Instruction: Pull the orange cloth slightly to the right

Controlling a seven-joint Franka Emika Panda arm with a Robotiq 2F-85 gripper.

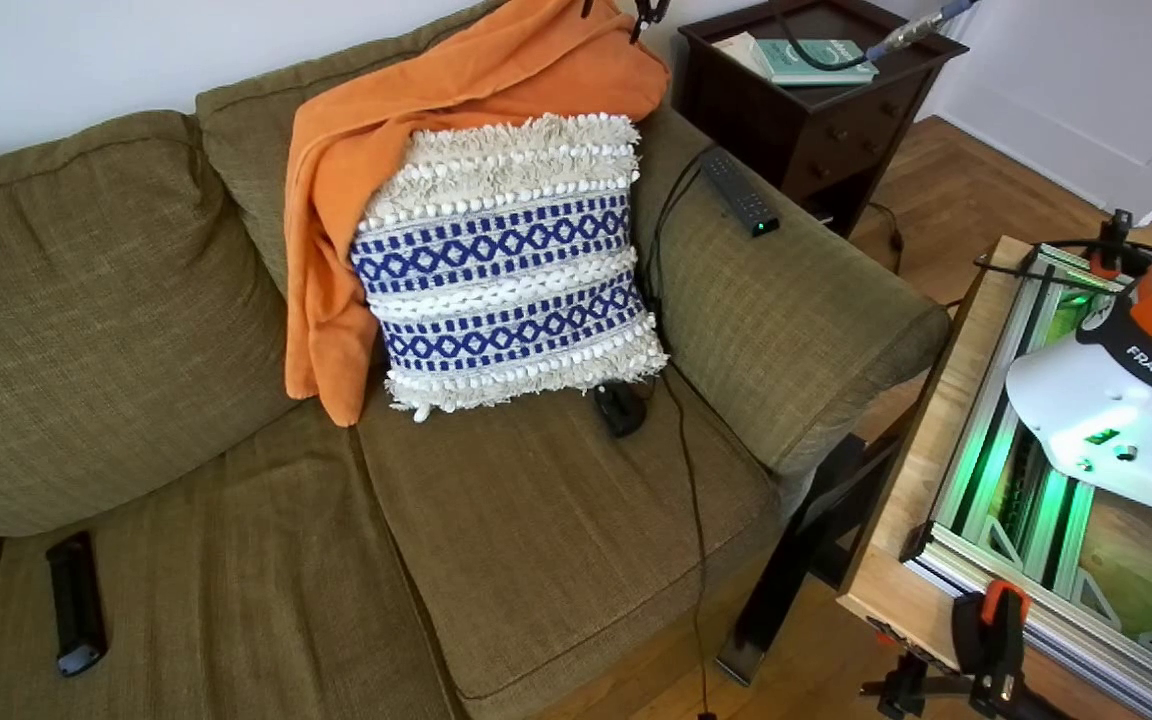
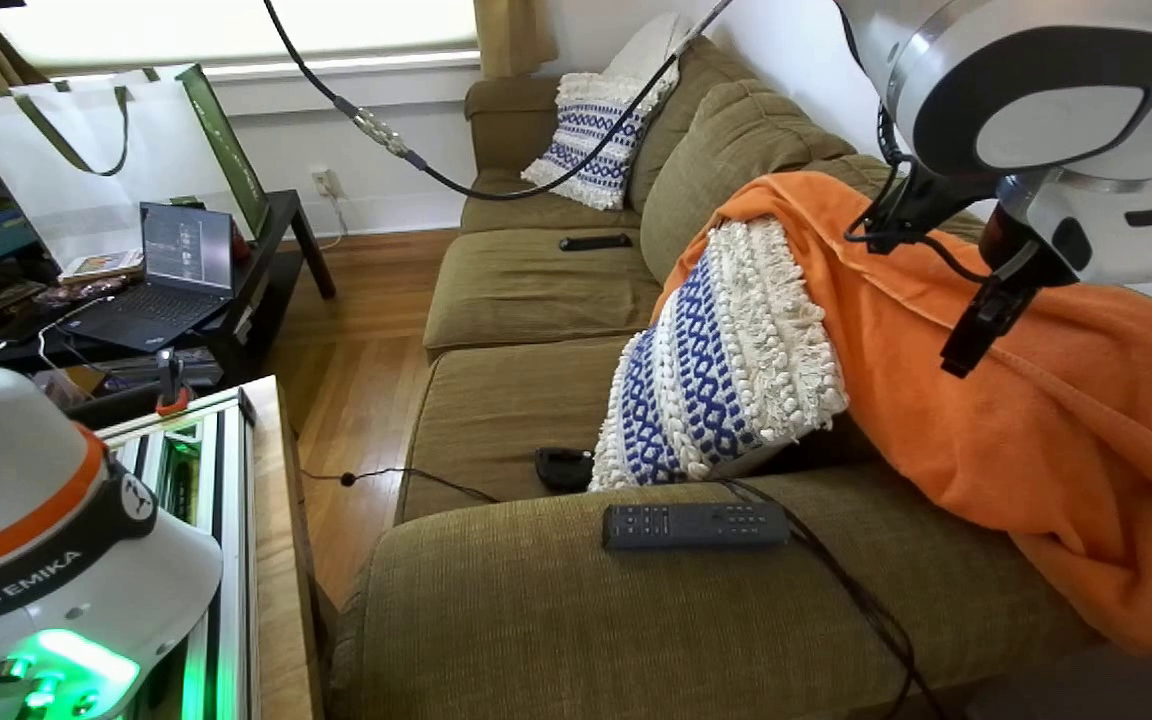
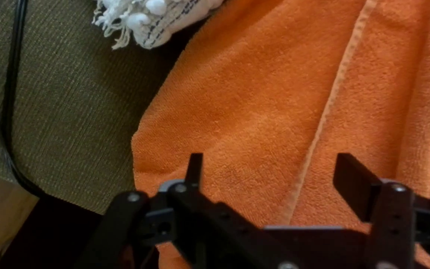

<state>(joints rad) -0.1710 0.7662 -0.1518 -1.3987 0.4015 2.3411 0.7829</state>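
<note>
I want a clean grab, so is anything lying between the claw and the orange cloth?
Nothing shows there: in the wrist view, the stretch between the open claw and the orange cloth looks bare.

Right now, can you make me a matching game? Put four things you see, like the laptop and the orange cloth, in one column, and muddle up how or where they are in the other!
Things:
1. orange cloth
2. laptop
3. remote control
4. pincer

How or where:
A. jaws apart
B. lying buttons-up on the sofa armrest
C. draped in folds
D. lid up, in front of a white bag

Right pairs: 1-C, 2-D, 3-B, 4-A
</note>
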